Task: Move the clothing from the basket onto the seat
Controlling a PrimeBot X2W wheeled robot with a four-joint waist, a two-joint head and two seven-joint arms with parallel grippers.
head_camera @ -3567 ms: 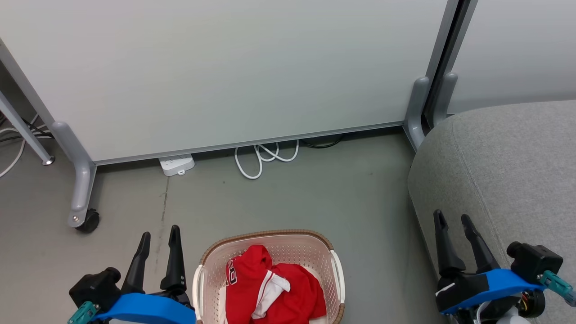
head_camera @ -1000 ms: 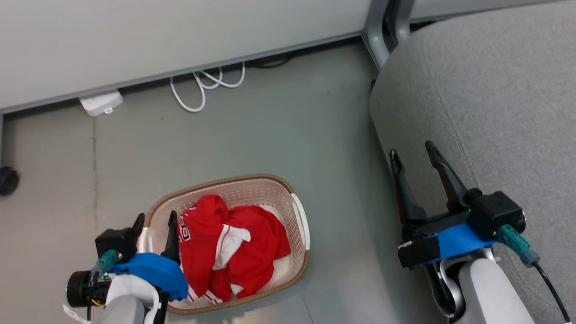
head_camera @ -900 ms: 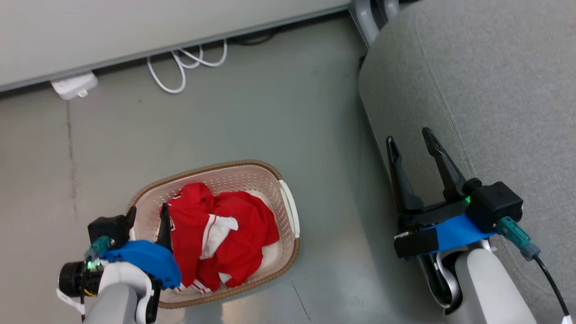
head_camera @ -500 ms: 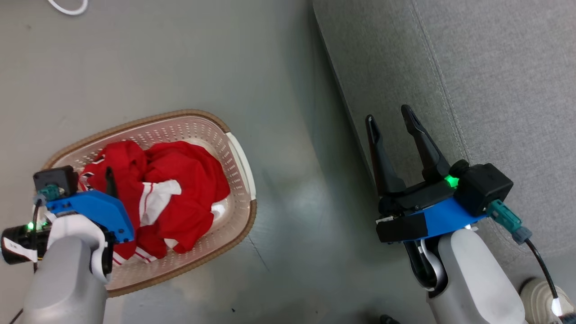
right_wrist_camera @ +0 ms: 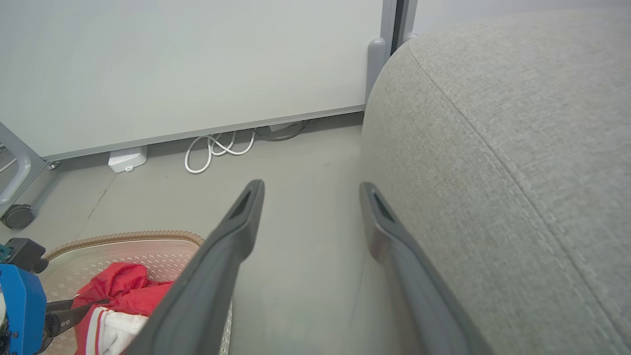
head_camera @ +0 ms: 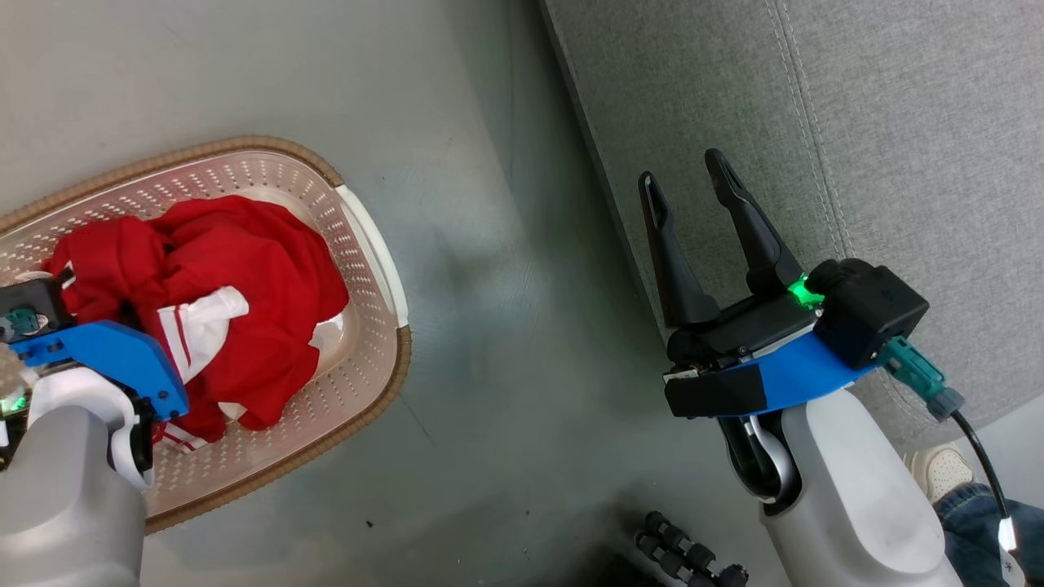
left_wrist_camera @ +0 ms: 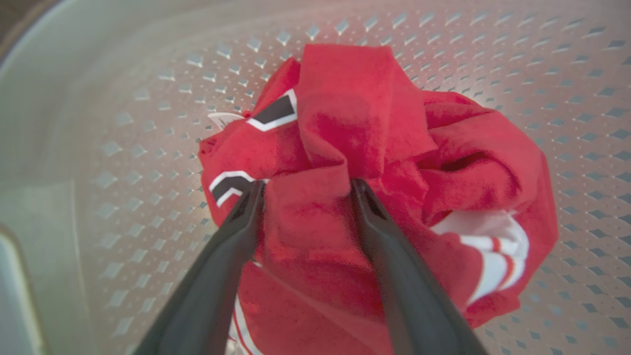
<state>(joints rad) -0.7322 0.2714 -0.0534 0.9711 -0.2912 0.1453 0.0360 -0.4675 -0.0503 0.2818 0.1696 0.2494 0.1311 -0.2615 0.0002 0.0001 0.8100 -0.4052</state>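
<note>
The cream basket (head_camera: 371,244) with its brown rim stands on the floor at the left, holding the crumpled red clothing (head_camera: 245,277) with white striped panels. My left gripper (left_wrist_camera: 306,183) is down inside the basket, open, its two fingers pressed into the red clothing (left_wrist_camera: 355,123) with a raised fold between them. In the head view the cloth hides those fingers behind the blue mount. My right gripper (head_camera: 683,168) hangs open and empty beside the front edge of the grey seat (head_camera: 897,122). The right wrist view has the right gripper (right_wrist_camera: 310,186) between the basket (right_wrist_camera: 123,239) and the seat (right_wrist_camera: 493,148).
Grey floor lies between basket and seat. A white partition (right_wrist_camera: 197,64) stands behind, with a coiled white cable (right_wrist_camera: 217,150), a white power strip (right_wrist_camera: 127,159) and a caster (right_wrist_camera: 17,216) at its foot. A person's shoe (head_camera: 934,473) and a black ribbed object (head_camera: 685,558) sit near my base.
The head camera has tilted down and shifted, so the scene slid up and left. My left gripper has dropped into the basket and pushed its fingers into the clothing. The right gripper stays open.
</note>
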